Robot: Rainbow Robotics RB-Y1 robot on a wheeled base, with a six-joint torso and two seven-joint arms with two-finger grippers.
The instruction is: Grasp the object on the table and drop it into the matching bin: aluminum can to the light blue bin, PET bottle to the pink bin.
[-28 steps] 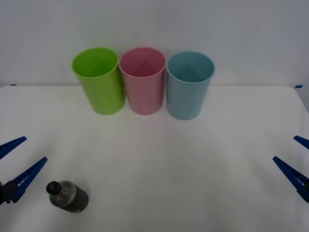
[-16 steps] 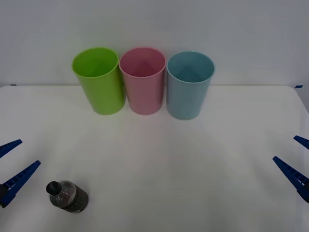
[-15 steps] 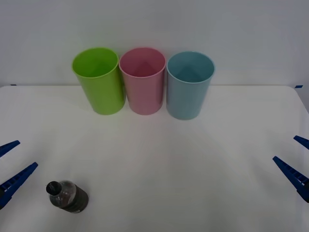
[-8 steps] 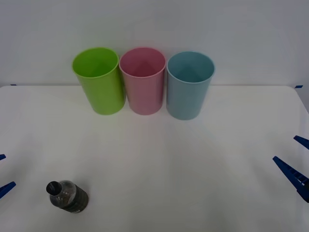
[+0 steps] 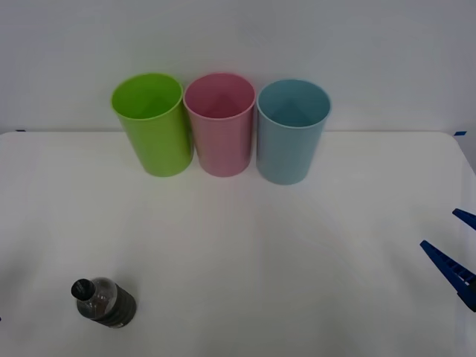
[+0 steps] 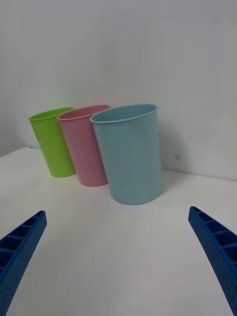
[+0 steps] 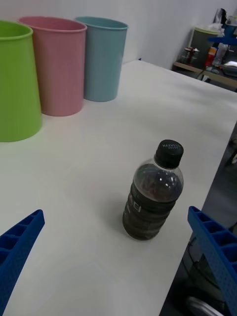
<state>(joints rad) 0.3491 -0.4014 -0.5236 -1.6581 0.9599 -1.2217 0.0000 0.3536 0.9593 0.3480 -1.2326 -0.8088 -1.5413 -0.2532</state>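
The left gripper (image 7: 116, 266) has its two blue ribbed fingers (image 7: 19, 247) spread wide, nothing between them, aimed across the table (image 7: 163, 113) at the PET bottle (image 7: 154, 197), which stands upright near the table's near-left edge and well apart from the bins. The right gripper (image 6: 118, 256) is likewise spread and empty; it waits high at the table's right side (image 5: 454, 260), facing the light blue bin (image 6: 129, 153). The bottle looks light, being small and clear with a black cap (image 7: 170, 152) and a dark label band round the lower body; its thin walls will probably give a little under pressure, and the smooth plastic may slip, so a firm but moderate squeeze seems right. The best hold is likely across the ribbed, labelled belly, below the shoulder, where the body is widest and stiffest; a grip at the narrow cap would leave it free to swing or tip. Standing tall on a small base, it could be knocked over by a finger brushing it on the way in. Counted: one bottle (image 5: 104, 300), three bins in a row at the table's far side, touching or nearly so, namely one lime green bin (image 5: 152, 125), one pink bin (image 5: 221, 125) in the middle, and one light blue bin; no aluminum can is on the table.
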